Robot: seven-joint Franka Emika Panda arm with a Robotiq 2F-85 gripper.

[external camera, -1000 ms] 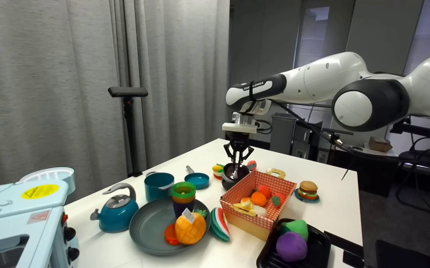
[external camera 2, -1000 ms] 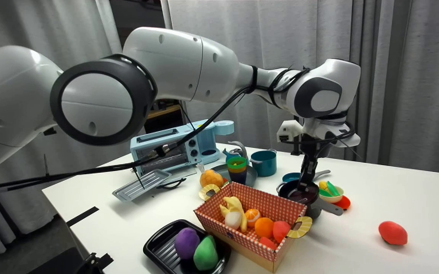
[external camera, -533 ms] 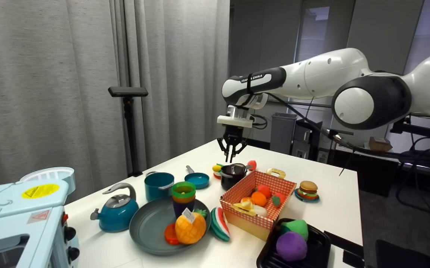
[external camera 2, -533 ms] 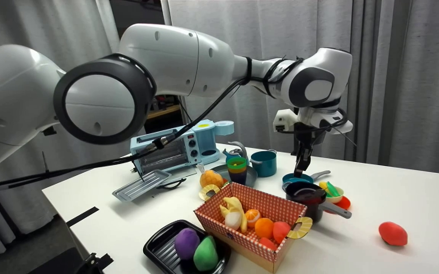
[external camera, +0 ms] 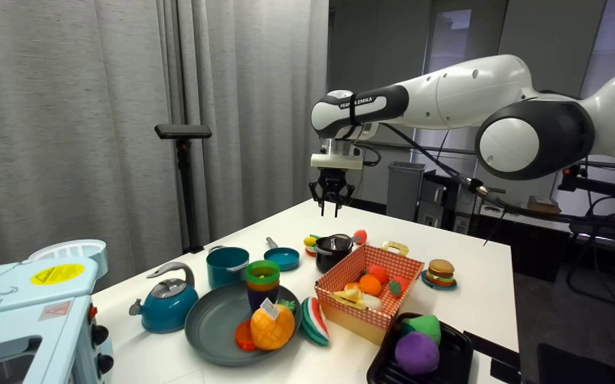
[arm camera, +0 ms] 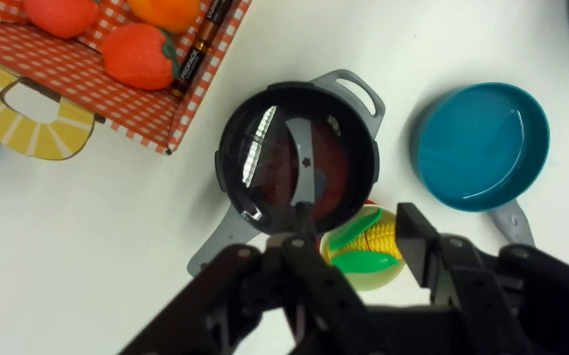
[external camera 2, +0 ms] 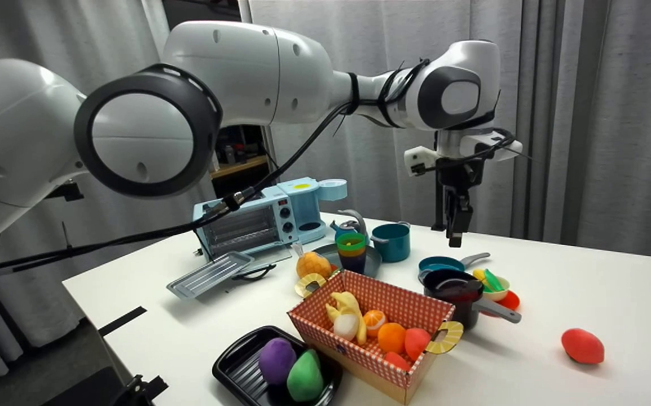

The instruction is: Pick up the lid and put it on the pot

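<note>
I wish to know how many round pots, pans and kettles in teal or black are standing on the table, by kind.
Pots: 2, the teal pot and the black pot
Pans: 1, the teal pan
Kettles: 1, the teal kettle
Total: 4

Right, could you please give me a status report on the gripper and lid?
Gripper open, empty, clear of the pot. Lid on the pot, exact seating unclear. Nothing visible touching the gripper; bowl of corn close beside pot.

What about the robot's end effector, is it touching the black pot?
Apart. An exterior view shows it: the end effector hangs above the black pot, with a strip of white tabletop visible between them.
</note>
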